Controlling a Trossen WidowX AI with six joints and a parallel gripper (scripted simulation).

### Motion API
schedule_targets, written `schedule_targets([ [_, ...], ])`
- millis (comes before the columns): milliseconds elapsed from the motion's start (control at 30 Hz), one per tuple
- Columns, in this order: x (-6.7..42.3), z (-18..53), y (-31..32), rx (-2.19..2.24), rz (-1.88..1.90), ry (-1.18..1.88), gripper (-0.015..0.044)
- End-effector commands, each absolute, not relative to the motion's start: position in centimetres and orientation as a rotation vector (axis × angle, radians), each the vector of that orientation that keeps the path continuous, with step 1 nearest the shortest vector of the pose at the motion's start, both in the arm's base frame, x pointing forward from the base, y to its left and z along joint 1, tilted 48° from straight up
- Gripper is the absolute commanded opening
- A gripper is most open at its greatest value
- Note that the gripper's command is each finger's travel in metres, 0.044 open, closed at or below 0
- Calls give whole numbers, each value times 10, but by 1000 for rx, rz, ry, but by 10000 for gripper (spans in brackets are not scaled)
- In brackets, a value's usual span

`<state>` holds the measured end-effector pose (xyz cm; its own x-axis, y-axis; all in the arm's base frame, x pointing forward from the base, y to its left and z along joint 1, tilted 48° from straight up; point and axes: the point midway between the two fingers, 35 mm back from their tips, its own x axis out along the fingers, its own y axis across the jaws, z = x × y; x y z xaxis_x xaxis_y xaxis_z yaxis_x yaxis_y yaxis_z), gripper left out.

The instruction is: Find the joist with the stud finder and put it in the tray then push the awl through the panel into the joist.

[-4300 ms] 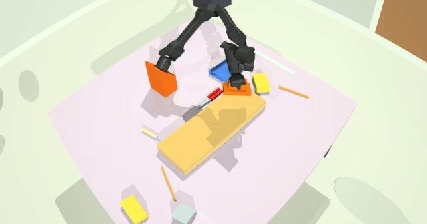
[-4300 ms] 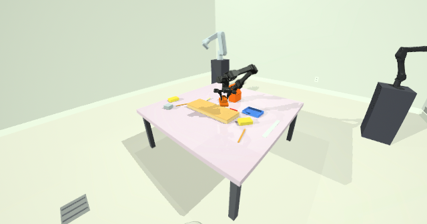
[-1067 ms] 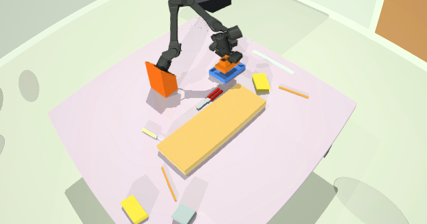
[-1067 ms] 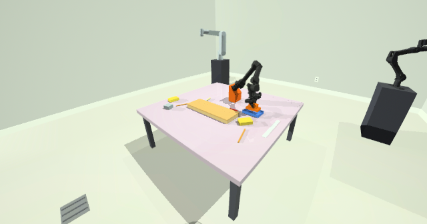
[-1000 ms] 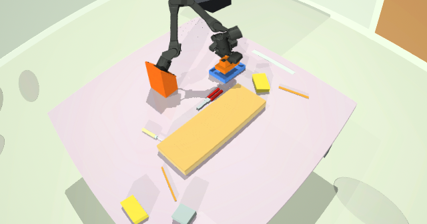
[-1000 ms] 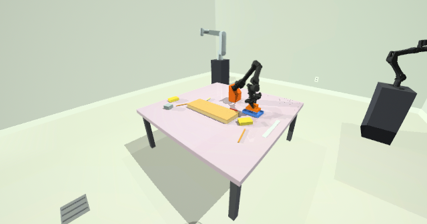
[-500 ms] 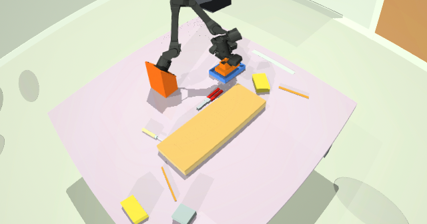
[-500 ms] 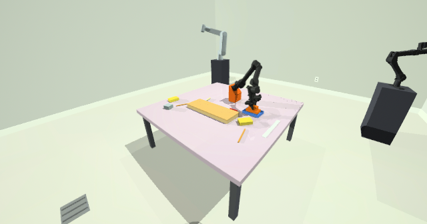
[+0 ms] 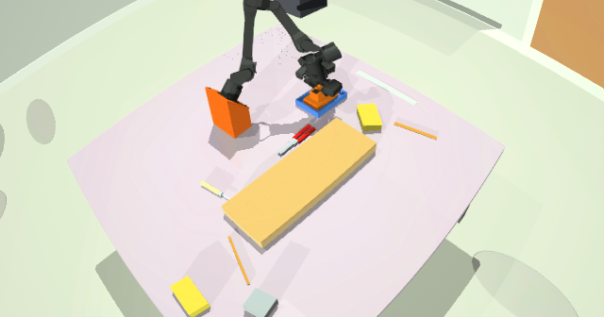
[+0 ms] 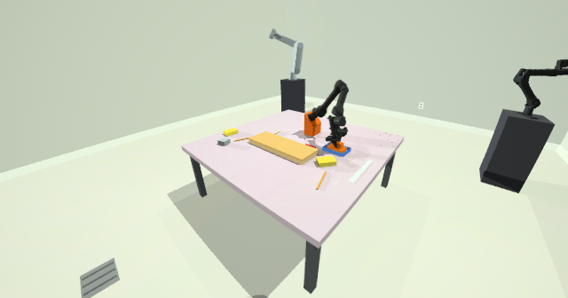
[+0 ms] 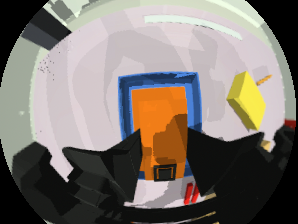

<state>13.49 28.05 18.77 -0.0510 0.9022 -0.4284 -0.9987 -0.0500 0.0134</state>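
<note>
Light: bright, even, no glare | Shadows: soft grey under the desk (image 10: 266, 192) on the floor; arm's shadow faint across the desk top | Top view: fisheye, walls and floor edges bowed | Wrist view: circular, heavily warped, blurred and blocky, darkest along the bottom rim | Exterior: sharp, undistorted

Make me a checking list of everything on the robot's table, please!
Surface: pale pink table, on dark legs.
Job's things: orange stud finder sits in the blue tray; the awl, with its pale handle, lies beside the tan floor panel.
Clutter: red-handled tool, two yellow blocks, grey block, two orange pencils, white strip.
End effector: closed on the stud finder.
Cables: nothing seen.
Surroundings: two other arms on dark pedestals, floor vent, wall socket.
</note>
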Motion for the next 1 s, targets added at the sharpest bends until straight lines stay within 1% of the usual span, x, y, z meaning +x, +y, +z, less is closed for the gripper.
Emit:
schedule_targets([
  [0, 135, 188, 280, -349, 1595, 350, 184],
  [200, 136, 189, 279, -351, 1595, 351, 341],
  [333, 142, 205, 259, -366, 1595, 359, 440],
  [500, 141, 244, 215, -360, 1595, 360, 440],
  [633, 139, 250, 208, -355, 1593, 358, 440],
  [667, 146, 235, 218, -355, 1583, 388, 440],
  [733, 163, 226, 215, -351, 1526, 431, 440],
  [967, 239, 173, 181, -340, 1308, 628, 440],
])
